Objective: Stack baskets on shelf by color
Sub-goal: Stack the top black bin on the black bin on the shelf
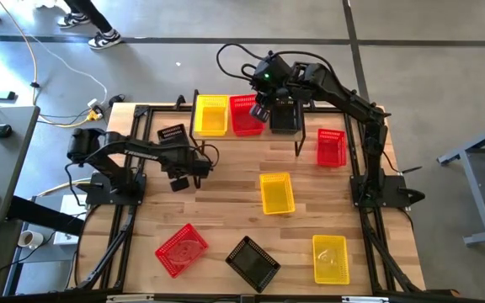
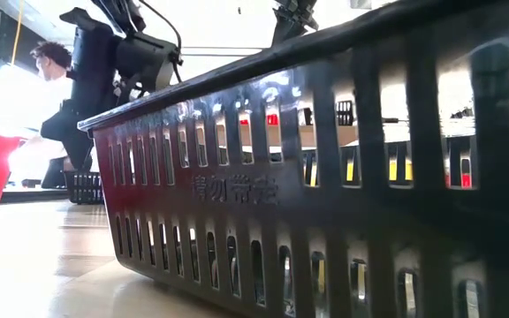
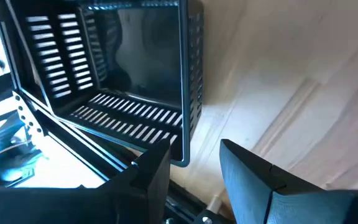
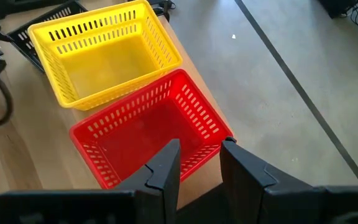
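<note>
Three baskets (image 1: 246, 114) side by side on shelf (image 1: 310, 135)

The floor (image 1: 167, 34) is grey and smooth, with dark lines across it. A yellow cable (image 1: 30, 50) and a white cable (image 1: 87, 80) lie on it. A person's shoes (image 1: 99, 38) stand near the top edge. Bright light fills the room behind.

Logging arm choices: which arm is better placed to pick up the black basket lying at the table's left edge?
Probably the left. Its gripper is open and sits near that black basket, which takes up the upper left of its wrist view. The right gripper is over the shelf's red basket, farther away.
</note>
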